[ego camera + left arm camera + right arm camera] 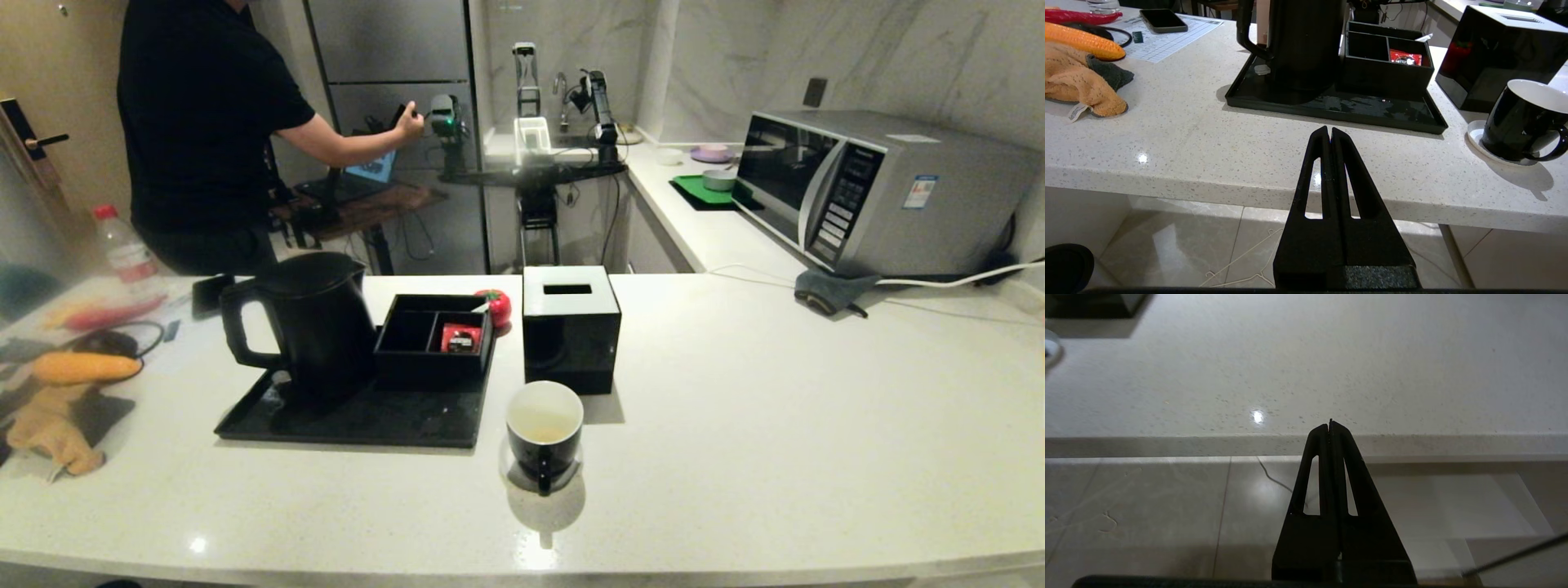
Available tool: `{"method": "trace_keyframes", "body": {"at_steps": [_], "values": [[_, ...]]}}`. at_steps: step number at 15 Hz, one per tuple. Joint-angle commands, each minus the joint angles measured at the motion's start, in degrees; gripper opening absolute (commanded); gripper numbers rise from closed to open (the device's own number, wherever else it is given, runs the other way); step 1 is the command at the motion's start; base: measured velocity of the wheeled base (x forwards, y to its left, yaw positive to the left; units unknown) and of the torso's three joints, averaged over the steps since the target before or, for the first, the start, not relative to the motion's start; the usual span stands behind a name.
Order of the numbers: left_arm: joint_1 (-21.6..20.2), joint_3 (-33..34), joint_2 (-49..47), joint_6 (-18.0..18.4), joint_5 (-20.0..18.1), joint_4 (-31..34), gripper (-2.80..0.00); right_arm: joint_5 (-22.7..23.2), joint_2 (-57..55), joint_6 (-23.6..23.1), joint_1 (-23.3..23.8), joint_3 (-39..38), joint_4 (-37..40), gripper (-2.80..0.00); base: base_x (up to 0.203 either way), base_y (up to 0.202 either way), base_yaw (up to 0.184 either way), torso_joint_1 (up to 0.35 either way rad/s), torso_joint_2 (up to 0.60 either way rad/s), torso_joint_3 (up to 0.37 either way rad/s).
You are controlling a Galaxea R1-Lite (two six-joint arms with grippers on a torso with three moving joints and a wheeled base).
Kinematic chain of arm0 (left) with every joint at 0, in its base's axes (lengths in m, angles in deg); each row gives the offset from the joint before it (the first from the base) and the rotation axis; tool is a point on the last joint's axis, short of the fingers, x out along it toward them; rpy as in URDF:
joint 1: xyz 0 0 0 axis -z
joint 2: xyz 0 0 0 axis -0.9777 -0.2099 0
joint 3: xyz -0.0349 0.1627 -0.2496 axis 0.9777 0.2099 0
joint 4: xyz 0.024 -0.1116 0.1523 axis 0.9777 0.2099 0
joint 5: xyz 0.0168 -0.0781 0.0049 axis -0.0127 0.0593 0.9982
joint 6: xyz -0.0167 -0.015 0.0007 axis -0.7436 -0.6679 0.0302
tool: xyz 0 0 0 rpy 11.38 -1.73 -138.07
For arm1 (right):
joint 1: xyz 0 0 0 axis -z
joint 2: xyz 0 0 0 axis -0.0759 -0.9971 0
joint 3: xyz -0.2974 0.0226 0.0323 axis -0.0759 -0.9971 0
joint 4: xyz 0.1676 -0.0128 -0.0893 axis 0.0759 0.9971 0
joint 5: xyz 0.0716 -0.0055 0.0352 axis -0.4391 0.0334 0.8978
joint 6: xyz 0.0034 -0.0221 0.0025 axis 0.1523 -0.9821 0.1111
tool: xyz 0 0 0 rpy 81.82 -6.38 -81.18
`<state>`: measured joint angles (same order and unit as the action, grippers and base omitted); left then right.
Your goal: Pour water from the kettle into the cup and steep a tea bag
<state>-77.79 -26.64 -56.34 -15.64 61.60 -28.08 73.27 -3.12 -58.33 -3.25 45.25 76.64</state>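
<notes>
The tall black kettle (pixel 314 322) (pixel 1306 45) stands on a black tray (pixel 351 420), handle to the left. The black cup (pixel 544 433) (pixel 1523 118) sits on a white coaster in front of the tissue box; a pale yellowish pool of water (pixel 543 426) lies in its white interior. I cannot make out the tea bag; a small white slip (pixel 480 307) pokes over the rim of the organiser box (pixel 433 339). Neither gripper shows in the head view. My left gripper (pixel 1329 130) hangs shut and empty at the counter's front edge, short of the tray. My right gripper (pixel 1330 424) is shut and empty at the front edge, right of the cup.
The organiser holds a red packet (pixel 460 337). A black tissue box (pixel 569 327) stands behind the cup. Orange cloth (pixel 49 433), corn (pixel 86 367) and a phone (pixel 211 292) lie at the left. A microwave (pixel 882 192) is at the back right, a person (pixel 204 122) behind.
</notes>
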Motion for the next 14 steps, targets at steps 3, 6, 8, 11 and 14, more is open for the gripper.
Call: {"method": "trace_keyframes", "body": {"at_steps": [3,6,8,11,14], "values": [[-0.01,0.01,0.02,-0.11,0.04,-0.05,-2.8,0.72,9.3,1.52,-1.01,-0.07,0.59,-2.8,0.0,0.0,0.0,0.0,0.0,0.0],[-0.01,0.01,0.02,-0.11,0.04,-0.05,-2.8,0.63,9.3,1.46,-1.01,-0.07,0.59,-2.8,0.0,0.0,0.0,0.0,0.0,0.0],[-0.01,0.01,0.02,-0.11,0.04,-0.05,-2.8,0.72,9.3,1.72,-1.01,-0.07,0.5,-2.8,0.0,0.0,0.0,0.0,0.0,0.0],[-0.01,0.04,0.02,-0.11,0.04,-0.05,-2.8,0.63,9.3,1.73,-1.01,-0.07,0.5,-2.8,0.0,0.0,0.0,0.0,0.0,0.0],[-0.01,0.01,0.02,-0.11,0.04,-0.05,-2.8,-1.08,9.3,4.97,-1.01,-0.07,0.42,-2.8,0.0,0.0,0.0,0.0,0.0,0.0]]}}
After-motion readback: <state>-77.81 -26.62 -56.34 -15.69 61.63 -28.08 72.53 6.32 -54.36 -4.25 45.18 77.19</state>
